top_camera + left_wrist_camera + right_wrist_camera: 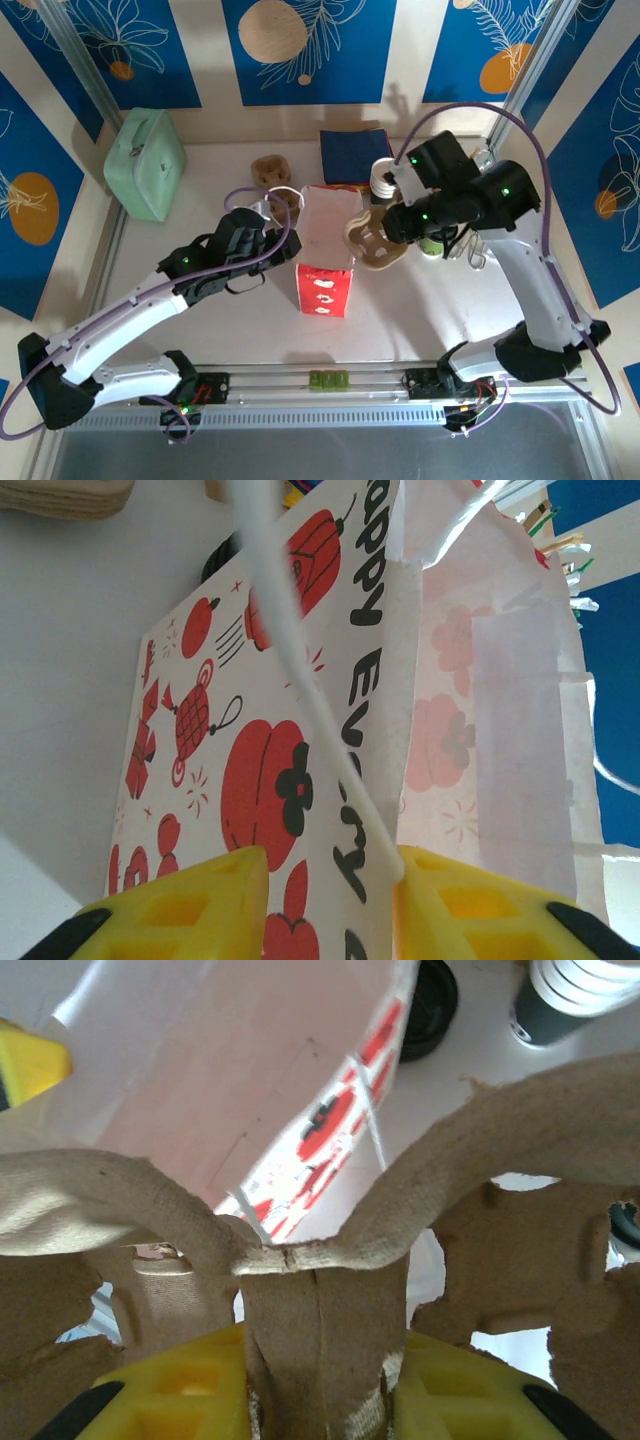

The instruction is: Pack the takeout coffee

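A red-and-white printed paper bag (pixel 325 285) stands open in the middle of the table. My left gripper (pixel 272 215) is at its upper left rim. In the left wrist view the left gripper (pixel 330 900) is open, the bag (pixel 230 770) lies beyond it, and the white handle string (pixel 300 670) rests against one finger. My right gripper (pixel 390 228) is shut on a brown pulp cup carrier (pixel 370 245) at the bag's right rim. The right wrist view shows the gripper (pixel 325 1380) clamping the carrier's centre post (pixel 320 1310). A black round lid (pixel 432 1000), apparently the takeout coffee, sits beyond the bag (pixel 230 1070).
A stack of white cups (pixel 383 180) stands behind the right gripper, also in the right wrist view (pixel 570 995). A mint green case (pixel 145 160) lies at the far left. A blue napkin pile (pixel 355 155) and another pulp carrier (pixel 270 168) are at the back.
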